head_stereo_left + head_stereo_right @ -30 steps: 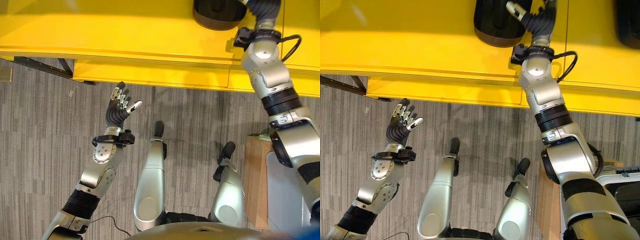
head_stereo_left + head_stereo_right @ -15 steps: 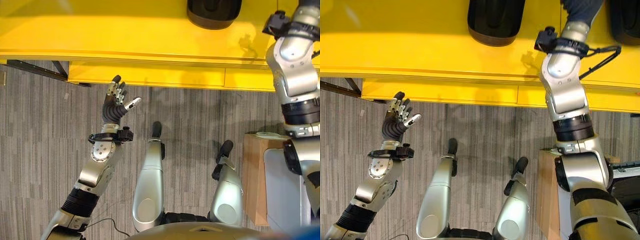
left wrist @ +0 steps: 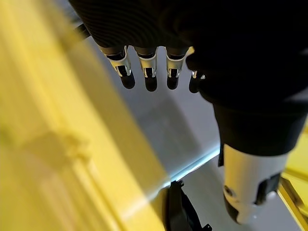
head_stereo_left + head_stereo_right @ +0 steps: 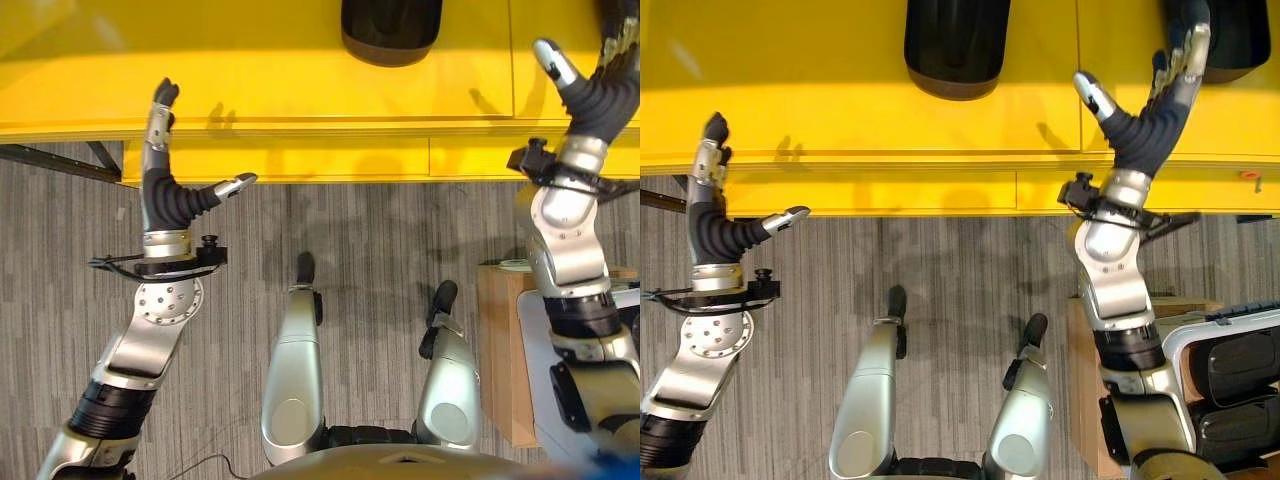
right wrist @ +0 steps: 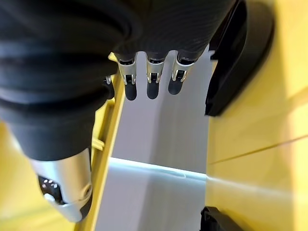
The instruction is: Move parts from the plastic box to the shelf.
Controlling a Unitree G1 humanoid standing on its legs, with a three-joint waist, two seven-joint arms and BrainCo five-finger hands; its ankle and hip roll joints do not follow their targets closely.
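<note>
Both hands are raised at the yellow shelf (image 4: 840, 90) and neither carries anything: the left hand (image 4: 165, 195) stands well above the shelf's front edge with fingers straight and thumb splayed wide, and the right hand (image 4: 1150, 120) reaches over the shelf top with its fingers (image 5: 149, 79) extended and spread, nothing between them. Two dark parts already lie on the shelf, one (image 4: 955, 45) toward its middle and another (image 4: 1230, 40) well below the right hand's fingertips. The plastic box (image 4: 1230, 385) sits low beside the right arm, well away from the shelf, with more dark parts (image 4: 1245, 365) visible inside it. The main risk, as I judge it, is the right hand: its fingertips are high above the part on the shelf, but if lowered, a sweep sideways or a careless pull back could nudge that part along the shelf or off its edge (the wrist view shows the dark part past the fingers). The left hand, well above the shelf's front lip, could also strike it if the arm drops. Reaching back down to the box, the right arm passes near a wooden stand (image 4: 505, 350), which it could clip.
</note>
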